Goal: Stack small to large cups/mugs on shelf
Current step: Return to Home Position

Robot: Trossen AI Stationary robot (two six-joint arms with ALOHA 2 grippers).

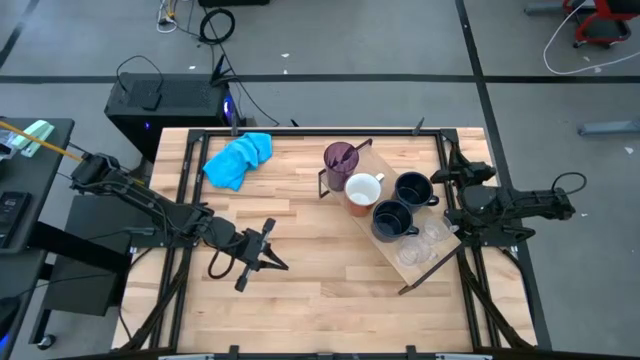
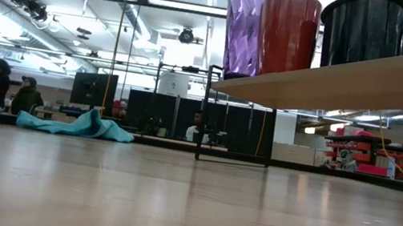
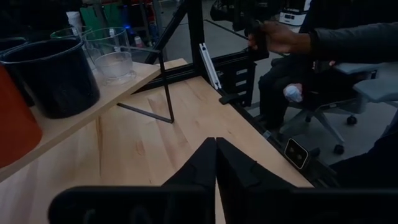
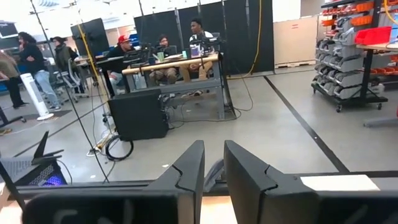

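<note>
The shelf [image 1: 385, 250] is a light board on a thin black wire frame, lying slantwise at the table's right. On it stand a purple tumbler [image 1: 340, 160], a mug [image 1: 362, 190] white from above and red-orange on its side [image 2: 287, 33], two dark mugs [image 1: 412, 188] [image 1: 392, 218], and two clear glasses [image 1: 432, 232] [image 1: 412, 255]. My left gripper [image 1: 283, 265] [image 3: 216, 146] hovers shut over the table's middle, left of the shelf, touching nothing. My right arm [image 1: 500, 205] is folded at the right edge; its gripper [image 4: 214, 165] shows a narrow empty gap and looks out into the room.
A bright blue cloth [image 1: 238, 158] lies near the far edge, left of the shelf. Black rails [image 1: 185, 170] frame the tabletop. Bare wood spreads from the left gripper to the near edge. A seated person's hand [image 3: 280, 37] holds something dark beyond the table's near edge.
</note>
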